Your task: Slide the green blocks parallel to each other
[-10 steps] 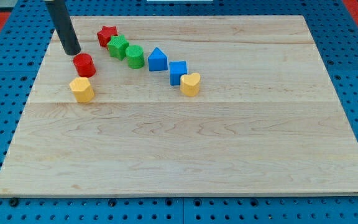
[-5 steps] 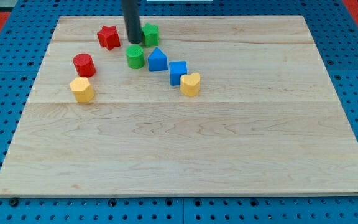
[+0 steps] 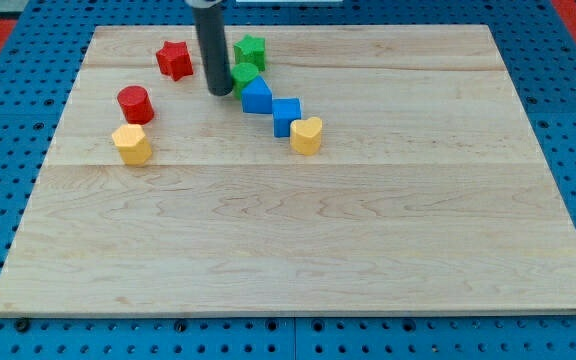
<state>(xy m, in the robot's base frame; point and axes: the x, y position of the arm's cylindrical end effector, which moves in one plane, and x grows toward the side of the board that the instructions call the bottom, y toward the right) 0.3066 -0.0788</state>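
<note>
Near the view's top, left of centre, your rod stands on the board (image 3: 298,240), and my tip (image 3: 219,92) sits just at the view's left of the green cylinder (image 3: 244,73), touching it or very nearly; the rod hides that block's left flank, so contact cannot be confirmed. No fingers exist on this rig: the rod is bare and holds nothing.

Task blocks: the green star-like block (image 3: 250,50) lies just above the green cylinder, close but seemingly apart. Both sit in a near-vertical pair at the view's top.

Why the tip is there, by judgement: from the left side it can shove the cylinder toward the view's right, lining it up under the other green block.

Constraints you should note:
- The blue triangular block (image 3: 256,96) is pressed against the cylinder's lower right; the blue cube (image 3: 287,116) and yellow heart (image 3: 307,135) trail on down-right in a chain. A push to the right likely drags the blue one along.
- The green star-like block is near the board's top edge; little room upward.
- Red star (image 3: 175,59), red cylinder (image 3: 135,104) and yellow hexagonal block (image 3: 132,144) lie to the left, well apart from the tip.
- Open room: the whole right side and lower half.
</note>
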